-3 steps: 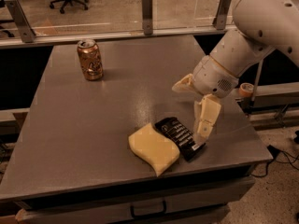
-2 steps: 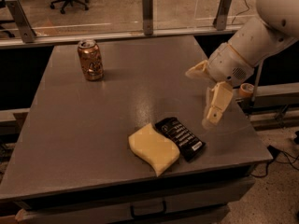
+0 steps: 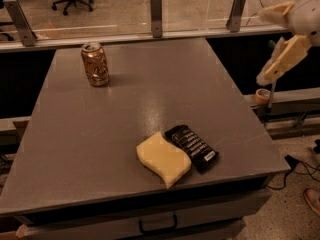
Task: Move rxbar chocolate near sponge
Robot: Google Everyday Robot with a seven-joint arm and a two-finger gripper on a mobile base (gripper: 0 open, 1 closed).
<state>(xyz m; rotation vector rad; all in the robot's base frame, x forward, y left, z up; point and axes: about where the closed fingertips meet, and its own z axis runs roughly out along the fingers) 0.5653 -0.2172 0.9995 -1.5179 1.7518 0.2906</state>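
Camera view, operator asking: where is your gripper, and does it hold anything?

Me: My gripper [image 3: 265, 45] hangs high at the right edge of the scene, out past the side of the table [image 3: 150, 94] and above the floor. Its two pale fingers [image 3: 286, 58] stand wide apart with nothing between them. It touches nothing on the table.

Operator: And the bar you were sent to move?

Me: The rxbar chocolate [image 3: 192, 148] lies flat near the front right of the table, lettering up, with one long edge right against the sponge [image 3: 163, 159]. Whether it only touches the foam or slightly overlaps it, I cannot tell. The sponge lies flat too, on the bar's left, close to the front edge. The soda can [image 3: 95, 64] stands upright well apart from both, toward the far left corner.

Operator: Why so far off, with the fingers spread?

Me: I judge the job done. Bar beside sponge is what the task asks, so there is nothing to clamp. Spread fingers held off to the side cannot drag the wrapper or nudge the foam. The one risk I see is that the pair sits near the front edge, so any further reach should come from above, not sweep across.
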